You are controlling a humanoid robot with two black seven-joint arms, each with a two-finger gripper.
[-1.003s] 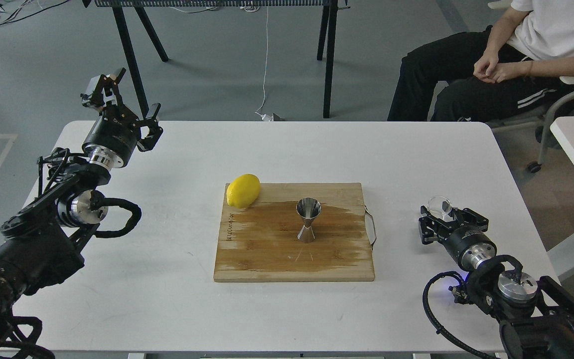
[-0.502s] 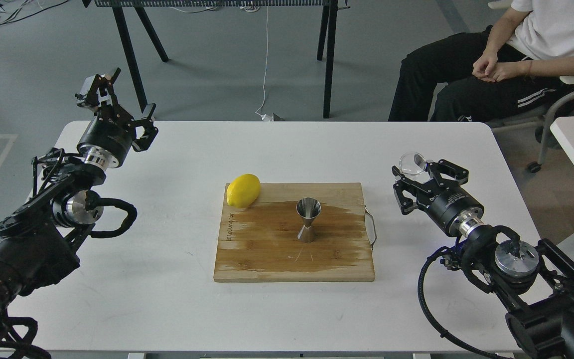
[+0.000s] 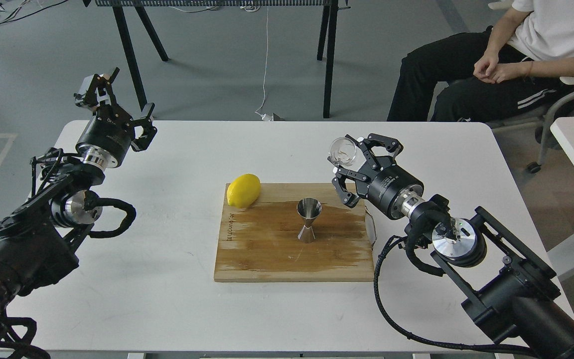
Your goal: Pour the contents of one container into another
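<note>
The steel hourglass jigger (image 3: 308, 220) stands upright near the middle of the wooden cutting board (image 3: 267, 249). A small clear glass cup (image 3: 343, 151) is held in the air above the board's far right corner, up and to the right of the jigger. My right gripper (image 3: 349, 158) is shut on this cup. My left gripper (image 3: 112, 102) hovers open over the table's far left corner, holding nothing and far from both containers.
A yellow lemon (image 3: 243, 190) lies on the board's far left corner. The board has a metal handle (image 3: 371, 230) on its right side and a wet patch around the jigger. A seated person (image 3: 496, 60) is beyond the table's far right.
My right arm lifted the glass cup from the table's right side and carried it left and up, now close to the jigger. My left arm shifted slightly left.
</note>
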